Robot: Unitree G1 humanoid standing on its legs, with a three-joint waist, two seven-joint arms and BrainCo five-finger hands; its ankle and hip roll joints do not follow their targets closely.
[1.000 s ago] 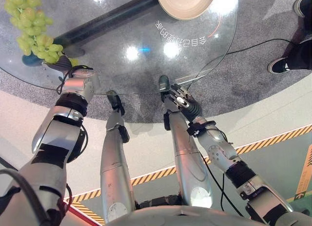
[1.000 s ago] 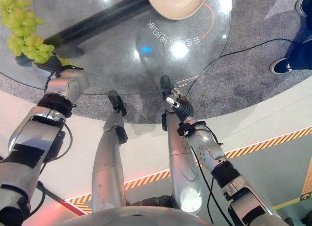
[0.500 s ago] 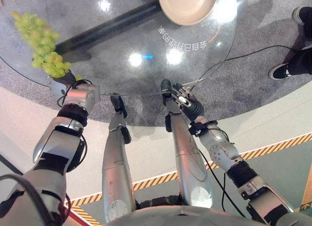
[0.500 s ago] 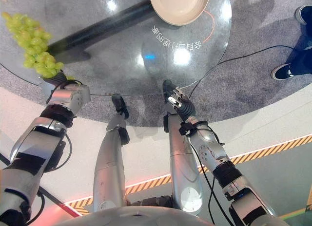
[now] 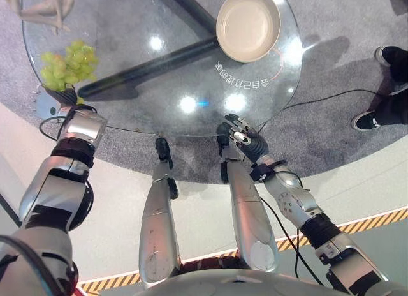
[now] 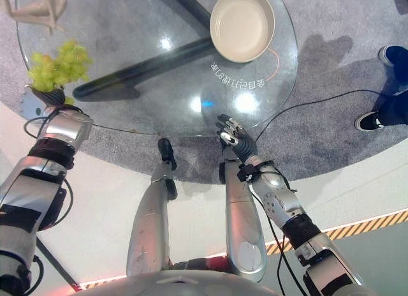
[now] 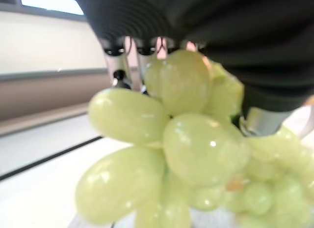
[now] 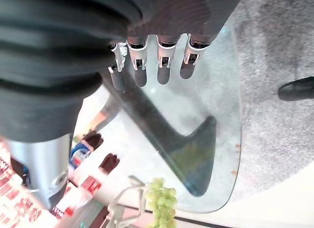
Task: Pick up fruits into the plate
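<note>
Holding a bunch of green grapes [image 5: 67, 67] above the glass table's [image 5: 127, 28] nine-o'clock edge, the left hand [image 5: 64, 98] has its dark cover just under the fruit, with the fingers tucked behind the cluster; the left wrist view shows the grapes [image 7: 181, 139] pressed right up against the hand's ribbed cover, so the fingers appear curled round the bunch, which sits off the glass rather than on it. The cream plate [image 5: 248, 25] rests on the tabletop toward one o'clock, well apart from the grapes, and it holds nothing. A dark table leg [image 5: 146, 66] runs beneath the glass between the fruit and the plate, and white lettering is printed on the glass just below the plate. The right hand [image 6: 234, 138] hangs at the table's six-o'clock rim, palm toward the glass, with its fingers [image 8: 147, 66] straight and slightly spread in the right wrist view, gripping nothing. On the table at ten o'clock lies a pale, branching object [image 5: 44, 9], too partial to identify. A person's dark shoes [image 5: 366, 120] with white soles stand on the grey carpet [image 5: 344, 73] at three o'clock, clear of the table. A yellow-and-black striped line [image 5: 376, 219] crosses the floor toward four o'clock.
</note>
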